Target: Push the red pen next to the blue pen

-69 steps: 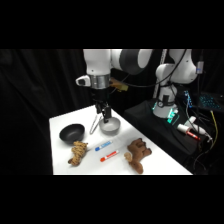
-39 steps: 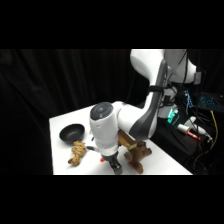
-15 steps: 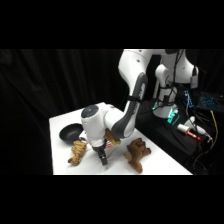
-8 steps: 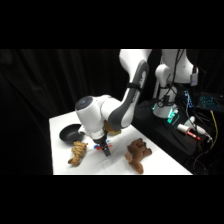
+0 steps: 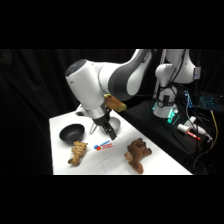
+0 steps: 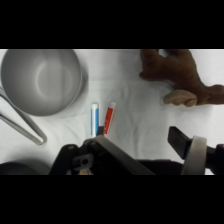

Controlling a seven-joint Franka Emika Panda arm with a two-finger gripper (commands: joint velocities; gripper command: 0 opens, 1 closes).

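On the white table (image 6: 145,125) — red pen (image 6: 109,117) just beside blue pen (image 6: 94,119), gripper (image 5: 111,131) open.

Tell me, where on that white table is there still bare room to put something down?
Bare room lies along the near edge of the table, between the tan plush toy and the brown plush toy. It is crowded farther back, where the black bowl, metal bowl, red pen and blue pen sit under the gripper.
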